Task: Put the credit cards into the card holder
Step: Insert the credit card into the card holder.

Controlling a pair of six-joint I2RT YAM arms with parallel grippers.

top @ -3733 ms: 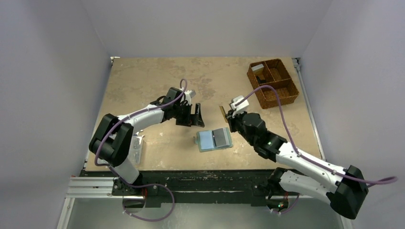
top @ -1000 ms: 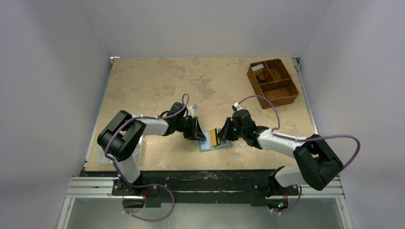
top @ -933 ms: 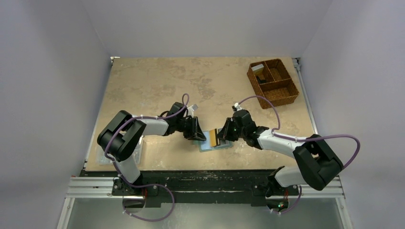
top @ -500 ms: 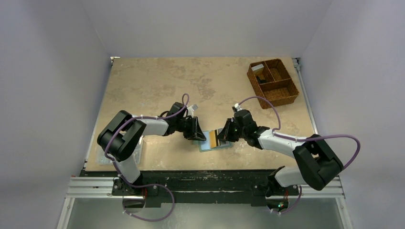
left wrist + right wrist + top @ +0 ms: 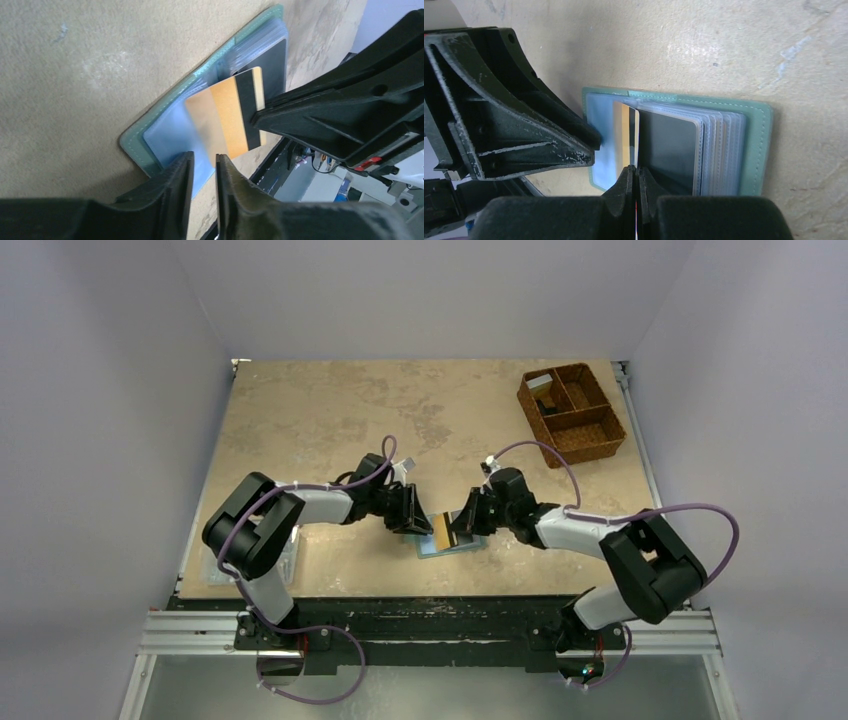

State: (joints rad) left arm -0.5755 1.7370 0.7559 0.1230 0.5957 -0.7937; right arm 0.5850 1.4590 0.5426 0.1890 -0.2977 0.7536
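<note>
The card holder (image 5: pixel 472 544) lies open on the table between both arms, teal-edged (image 5: pixel 134 143) with pale blue pockets (image 5: pixel 755 145). My right gripper (image 5: pixel 634 172) is shut on a tan-orange credit card (image 5: pixel 227 117) with a black stripe. The card's far end lies over the left half's blue pocket (image 5: pixel 626 129). A dark card (image 5: pixel 669 145) sits in a clear sleeve beside it. My left gripper (image 5: pixel 204 160) rests at the holder's left edge, jaws a narrow gap apart with nothing between them. From above, the left gripper (image 5: pixel 414 524) and right gripper (image 5: pixel 458 527) nearly meet over the card (image 5: pixel 440 532).
A brown woven divided basket (image 5: pixel 572 412) stands at the back right. A clear plastic box (image 5: pixel 218 572) lies at the near left, partly under the left arm's elbow. The table's front edge runs just below the holder.
Both grippers came down to the holder from raised positions. Over the last second the right gripper slid the card a little leftward, and the left jaws parted slightly.
</note>
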